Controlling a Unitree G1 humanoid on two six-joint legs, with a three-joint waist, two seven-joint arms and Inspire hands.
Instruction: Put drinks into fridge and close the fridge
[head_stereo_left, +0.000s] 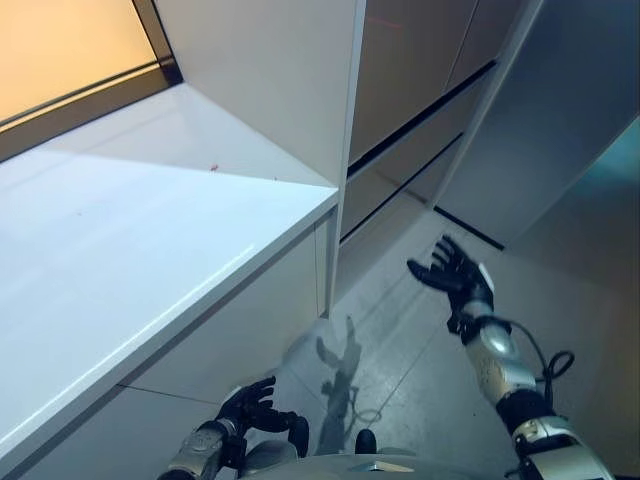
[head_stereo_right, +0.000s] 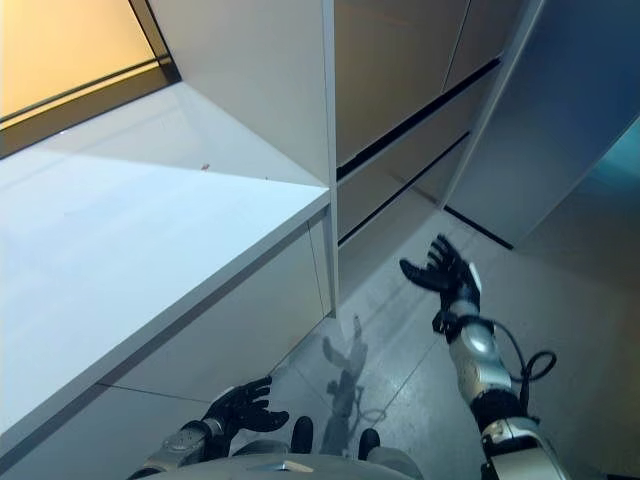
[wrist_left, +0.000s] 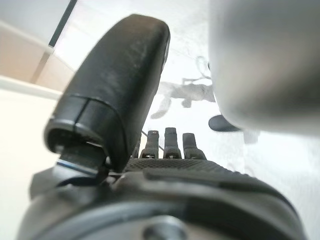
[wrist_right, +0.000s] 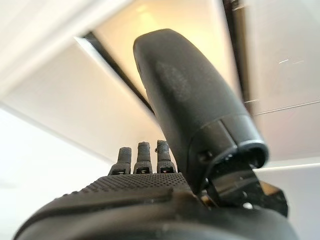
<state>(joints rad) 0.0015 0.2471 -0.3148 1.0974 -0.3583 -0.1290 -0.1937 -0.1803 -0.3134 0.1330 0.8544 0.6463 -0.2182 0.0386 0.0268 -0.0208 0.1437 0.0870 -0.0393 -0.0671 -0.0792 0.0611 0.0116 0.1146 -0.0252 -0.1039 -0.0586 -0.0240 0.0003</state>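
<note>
My right hand (head_stereo_left: 452, 272) is raised over the grey floor with its fingers spread, open and empty. It is in front of a tall grey cabinet front (head_stereo_left: 420, 100) crossed by dark horizontal gaps, and apart from it. A large grey panel (head_stereo_left: 560, 120), like a door standing at an angle, is just to its right. In the right wrist view the thumb (wrist_right: 190, 100) stands straight and the fingers (wrist_right: 142, 157) hold nothing. My left hand (head_stereo_left: 255, 405) hangs low beside the counter's base, open and empty, and its thumb (wrist_left: 120, 85) is straight in the left wrist view.
A long white counter (head_stereo_left: 120, 260) fills the left side, with its corner edge (head_stereo_left: 330, 195) next to a white upright panel (head_stereo_left: 270, 80). A lit window (head_stereo_left: 60, 45) lies behind it. Grey tiled floor (head_stereo_left: 400, 340) stretches between the counter and the cabinet front.
</note>
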